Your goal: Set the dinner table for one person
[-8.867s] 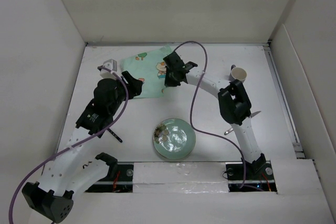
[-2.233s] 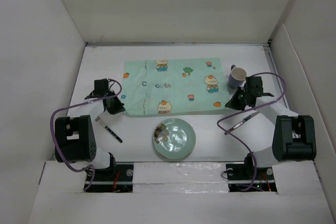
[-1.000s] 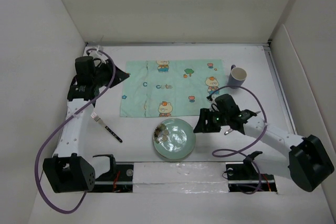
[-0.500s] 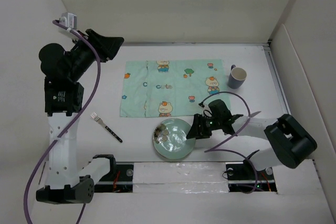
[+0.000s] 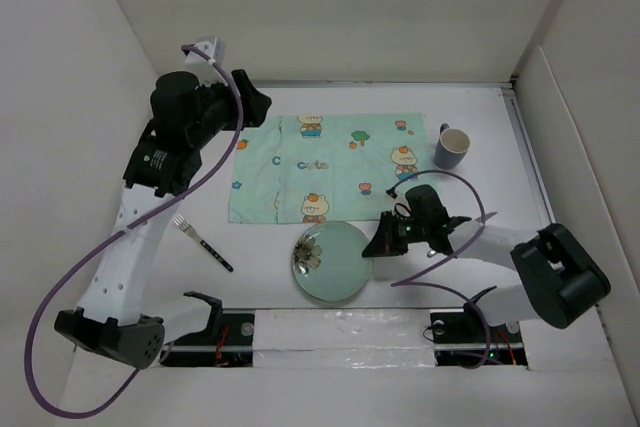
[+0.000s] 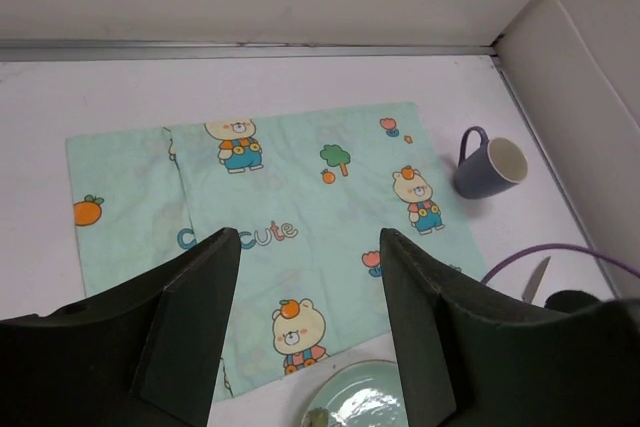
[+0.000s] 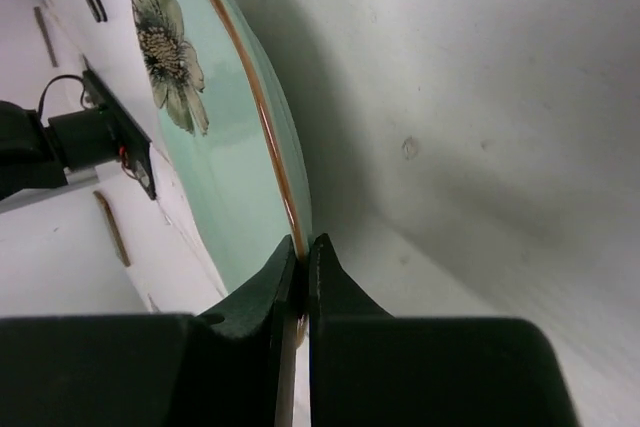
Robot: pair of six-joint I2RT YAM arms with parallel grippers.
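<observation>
While the right gripper (image 7: pixel 302 247) is clamped on the right rim of the plate (image 5: pixel 325 267), the plate sits near the front edge of the dinner table (image 5: pixel 500 122). A fork (image 5: pixel 202 241) lies well to its left, bare tabletop between. The plate's far rim is just beside the mat (image 5: pixel 330 162). A mug (image 5: pixel 452 147) stands off the mat's right edge. The left gripper (image 6: pixel 308 234) hangs raised at the far left, fingers apart, empty.

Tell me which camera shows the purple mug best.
Left wrist: the mug appears whole and largest, handle and pale interior clear. Top external shows it whole but smaller, beside the placemat. Right wrist shows none of it.
</observation>
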